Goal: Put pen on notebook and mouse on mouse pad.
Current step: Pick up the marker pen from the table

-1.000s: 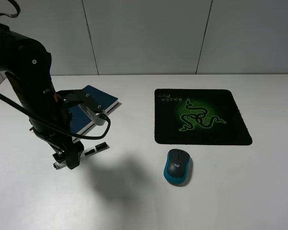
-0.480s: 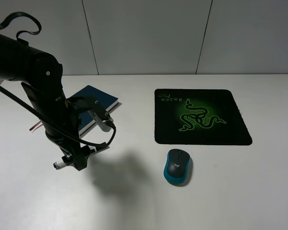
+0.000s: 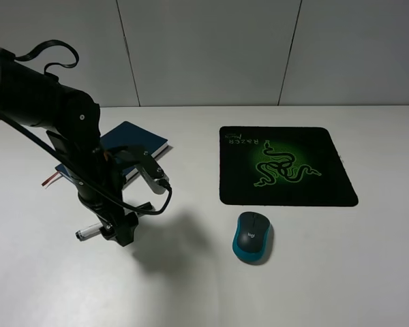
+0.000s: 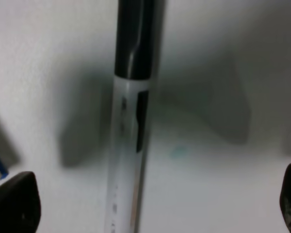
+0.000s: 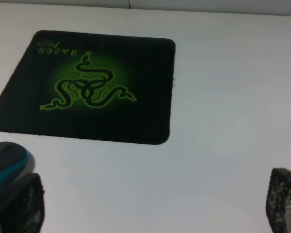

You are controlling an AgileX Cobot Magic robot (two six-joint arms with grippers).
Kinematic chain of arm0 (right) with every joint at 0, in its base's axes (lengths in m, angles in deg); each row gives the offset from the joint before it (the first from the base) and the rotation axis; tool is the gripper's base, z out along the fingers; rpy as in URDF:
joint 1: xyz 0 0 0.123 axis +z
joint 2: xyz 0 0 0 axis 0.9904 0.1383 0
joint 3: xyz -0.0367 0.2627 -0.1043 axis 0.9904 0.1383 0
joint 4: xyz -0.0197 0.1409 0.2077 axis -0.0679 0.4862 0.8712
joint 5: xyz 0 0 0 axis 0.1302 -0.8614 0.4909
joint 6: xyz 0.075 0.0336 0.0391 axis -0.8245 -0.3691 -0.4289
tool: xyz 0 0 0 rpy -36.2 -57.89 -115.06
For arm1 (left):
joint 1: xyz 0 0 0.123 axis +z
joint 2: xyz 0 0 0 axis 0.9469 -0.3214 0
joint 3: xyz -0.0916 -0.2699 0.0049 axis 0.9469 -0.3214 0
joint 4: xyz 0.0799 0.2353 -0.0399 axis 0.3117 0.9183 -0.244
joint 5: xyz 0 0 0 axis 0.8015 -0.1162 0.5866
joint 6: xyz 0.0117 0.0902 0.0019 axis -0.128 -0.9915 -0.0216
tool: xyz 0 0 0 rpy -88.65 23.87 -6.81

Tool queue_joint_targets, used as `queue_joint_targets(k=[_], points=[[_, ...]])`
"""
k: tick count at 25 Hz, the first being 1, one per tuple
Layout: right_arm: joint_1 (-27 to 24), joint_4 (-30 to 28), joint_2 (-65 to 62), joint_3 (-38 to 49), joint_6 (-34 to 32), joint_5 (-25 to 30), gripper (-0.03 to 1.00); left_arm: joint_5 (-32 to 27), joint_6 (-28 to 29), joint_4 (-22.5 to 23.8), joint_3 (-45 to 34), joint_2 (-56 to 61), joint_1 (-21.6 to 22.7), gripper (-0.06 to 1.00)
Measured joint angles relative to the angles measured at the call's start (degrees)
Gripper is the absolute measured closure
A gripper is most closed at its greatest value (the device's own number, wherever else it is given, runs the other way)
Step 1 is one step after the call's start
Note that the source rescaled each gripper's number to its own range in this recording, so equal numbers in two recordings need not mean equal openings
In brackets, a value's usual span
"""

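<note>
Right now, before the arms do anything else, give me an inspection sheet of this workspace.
Surface: white table, a faint teal smudge beside the pen.
Job's things: pen lies on the table, off the notebook; mouse sits on the table, off the mouse pad.
Clutter: nothing seen.
Grippers: left gripper open, straddling the pen without touching it; right gripper open, empty.
Cables: black cable loops off the left arm.
Surroundings: white panelled wall.
</note>
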Motion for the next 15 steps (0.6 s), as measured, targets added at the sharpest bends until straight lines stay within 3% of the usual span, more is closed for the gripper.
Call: queue_joint_targets(k=[15], points=[[0.0, 0.1, 0.0, 0.0, 0.0, 0.0, -0.03, 3.9, -0.9, -1.3, -0.2, -2.7, 0.0, -0.01]])
